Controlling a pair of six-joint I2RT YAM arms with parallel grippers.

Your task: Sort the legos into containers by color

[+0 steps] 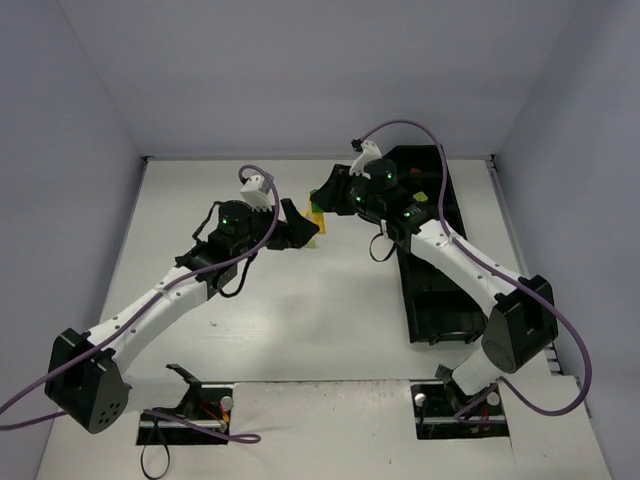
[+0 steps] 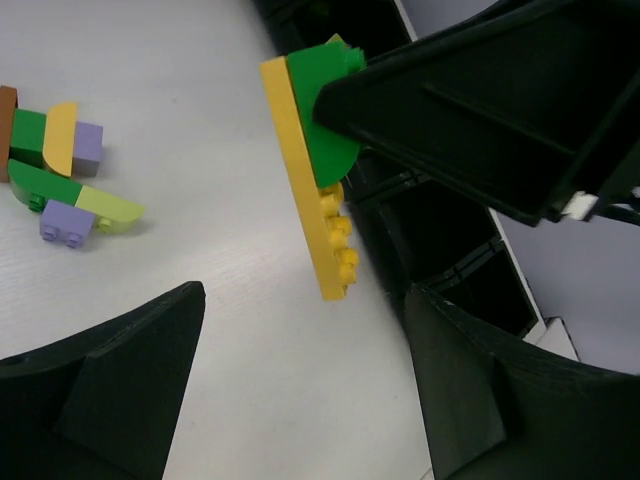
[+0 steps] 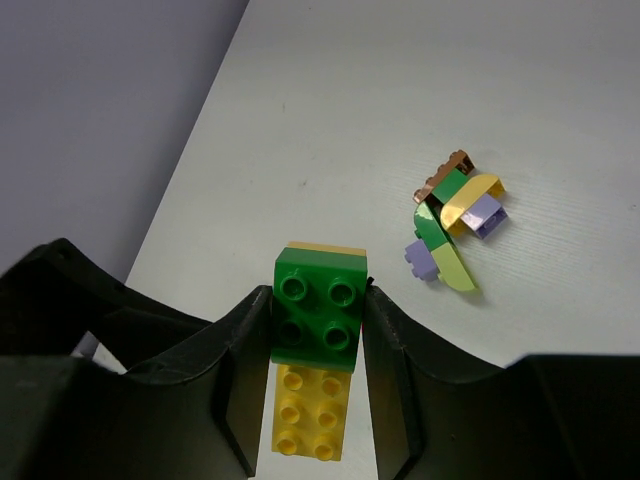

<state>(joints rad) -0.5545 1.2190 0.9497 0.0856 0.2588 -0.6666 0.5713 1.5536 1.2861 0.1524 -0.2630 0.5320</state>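
Right claw [image 3: 319,298] clamped on a green brick [image 3: 316,325] stuck to a yellow plate [image 3: 310,415], above the bench [image 3: 400,100]. Left claw [image 2: 305,295], jaws apart, just beside it. Other legos [image 3: 455,215] cluster nearby.

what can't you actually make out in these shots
- tray contents: top view, the right arm covers the middle compartments; the rest is too dark and small.
- loose brick pile: mostly hidden in top view, probably under the arms.
- brown brick: left wrist view, cut by the left edge.
- green brick sides: right wrist view, covered by the right fingers.
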